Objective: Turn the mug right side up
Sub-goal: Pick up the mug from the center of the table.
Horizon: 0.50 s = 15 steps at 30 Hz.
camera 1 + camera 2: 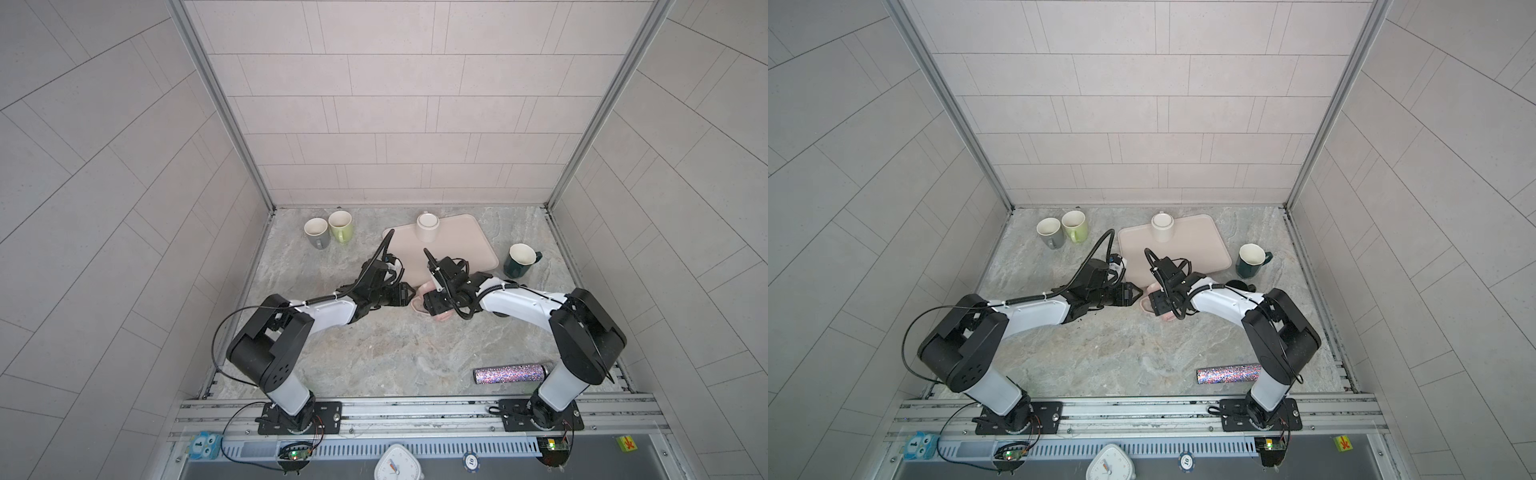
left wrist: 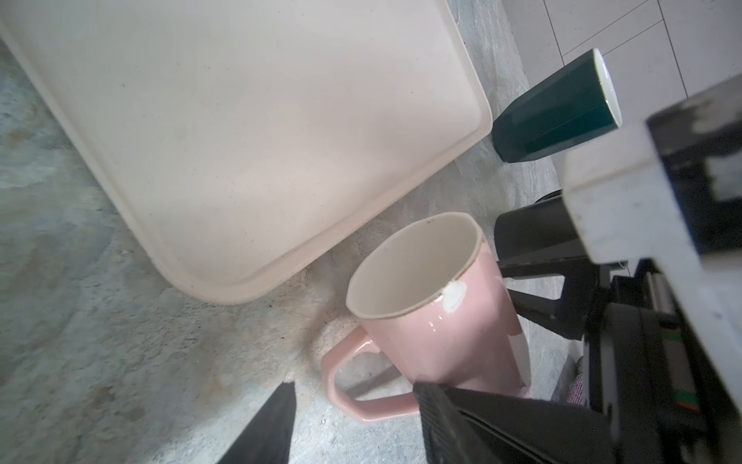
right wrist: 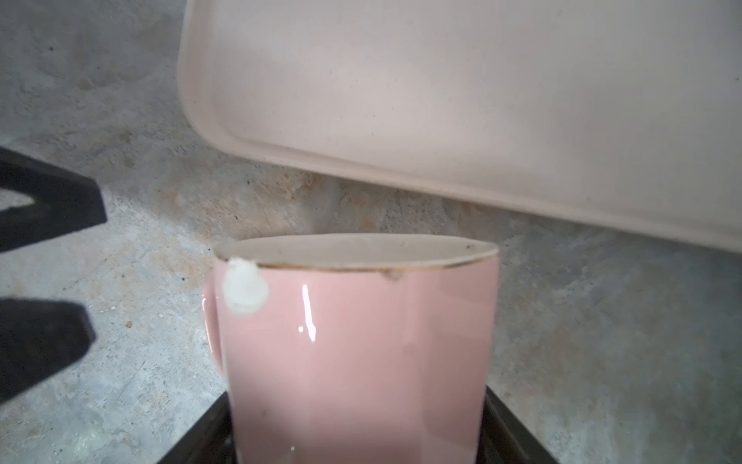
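The pink mug is on its side low over the marbled grey table, just short of the near corner of the beige tray. What matters to me is its long axis: it runs from my side toward the tray, mouth facing the tray, base toward the arm mounts. My right gripper comes at it from above and straddles the body near the base end, one jaw hard by each wall. I cannot tell whether they are squeezing or only flanking it, nor whether the mug rests on the table or hangs just clear. My left gripper stands just beside the mug on the side of the handle, jaws about half apart with nothing between them. So the right arm is the one in place, and I judge the turn must swing the mouth upward without knocking the tray edge, which sits close. The mug is glazed ceramic, glossy and likely slick, its rim slightly faceted with a thin gold line, a white chip in the pink glaze and a matte cream inside. The handle is a squared loop, and the tray is matte with a low raised lip
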### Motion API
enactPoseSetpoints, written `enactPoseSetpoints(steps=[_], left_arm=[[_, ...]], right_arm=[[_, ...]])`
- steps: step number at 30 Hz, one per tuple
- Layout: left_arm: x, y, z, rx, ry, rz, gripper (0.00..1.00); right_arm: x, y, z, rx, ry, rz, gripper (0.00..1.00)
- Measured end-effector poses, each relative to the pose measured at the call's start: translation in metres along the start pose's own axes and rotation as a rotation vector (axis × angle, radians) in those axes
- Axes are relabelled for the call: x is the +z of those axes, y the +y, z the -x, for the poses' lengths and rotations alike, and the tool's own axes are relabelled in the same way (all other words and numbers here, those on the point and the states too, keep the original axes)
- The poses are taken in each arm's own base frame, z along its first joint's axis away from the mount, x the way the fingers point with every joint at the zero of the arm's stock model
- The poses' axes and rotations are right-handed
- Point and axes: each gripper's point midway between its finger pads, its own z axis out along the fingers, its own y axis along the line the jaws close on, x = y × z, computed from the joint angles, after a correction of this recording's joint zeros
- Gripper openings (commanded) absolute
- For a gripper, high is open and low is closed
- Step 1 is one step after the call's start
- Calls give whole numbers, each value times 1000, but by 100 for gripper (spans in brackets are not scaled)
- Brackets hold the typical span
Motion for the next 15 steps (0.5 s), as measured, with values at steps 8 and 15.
enactPoseSetpoints(steps=[8,15], left_arm=[[-1,-1,-4,10,0,-49,56],[-2,-16,-9,21,-26,-173,56]], right_arm=[[-14,0,-15,10,-67,53,54],[-36,2,-5,20,-203,97,54]])
